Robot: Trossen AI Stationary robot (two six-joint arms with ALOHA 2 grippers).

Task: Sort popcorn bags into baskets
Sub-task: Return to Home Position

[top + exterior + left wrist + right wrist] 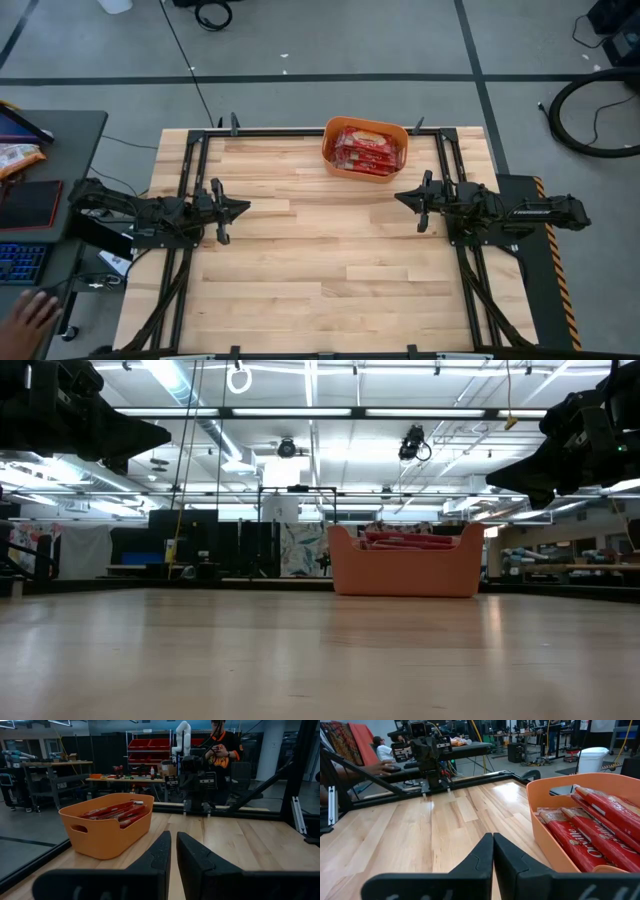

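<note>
The orange tub stands at the table's far edge, middle, and holds several red popcorn bags. It also shows in the low view, the left wrist view and the right wrist view. My left gripper is shut and empty at the table's left side, above the wood. My right gripper is shut and empty at the right side. Both point toward the table's middle, clear of the tub.
A black frame runs round the wooden table. A side desk at the left carries a crinkled orange snack bag and a keyboard. A person's hand shows at the near left. A person stands beyond the table.
</note>
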